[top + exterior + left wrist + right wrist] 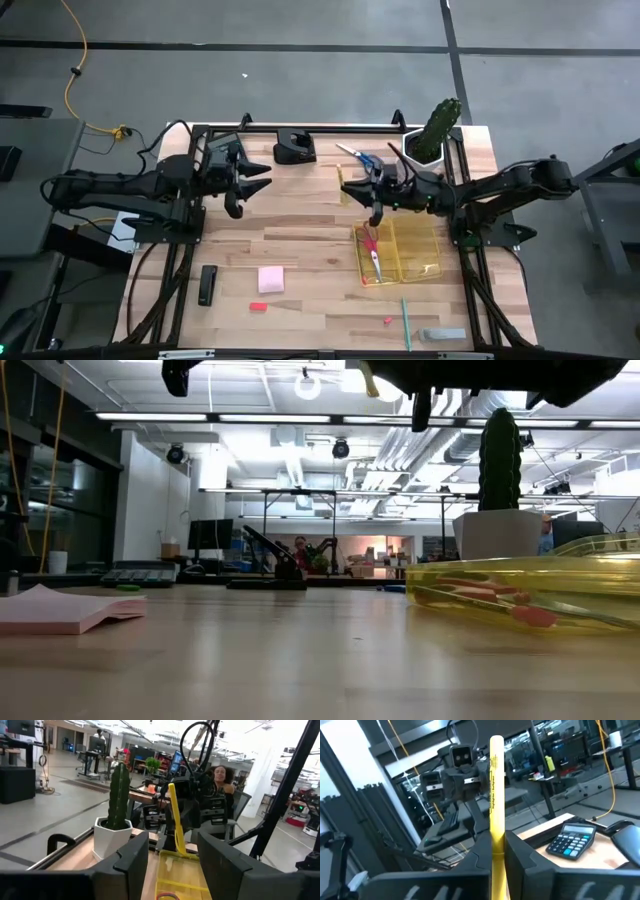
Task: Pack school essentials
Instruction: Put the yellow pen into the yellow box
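My right gripper (pixel 347 188) hangs over the table's middle, beyond the far end of the clear yellow tray (pixel 420 262), and is shut on a yellow pen (pixel 496 795). Red-handled scissors (pixel 371 247) lie in the tray. My left gripper (pixel 255 181) hovers open at the far left and faces the right one; nothing is between its fingers (pixel 131 865). On the table lie a pink sticky pad (pixel 271 279), a teal pen (pixel 406 322), two red bits (pixel 258 307) and blue-handled scissors (pixel 360 157). My right gripper pinches the yellow pen's shaft (pixel 496 836) between its two fingers, part way along its length. The fingers come level from the table's right and lie across the pen. The pen stands nearly upright, lifted clear, its upper end (pixel 171 787) above the fingers.
A green cactus in a white pot (pixel 435 132) stands at the far right corner. A black holder (pixel 293 149) sits at the far edge and a black bar (pixel 207 285) near the left. A grey piece (pixel 443 334) lies at the near right. A person sits in the room beyond.
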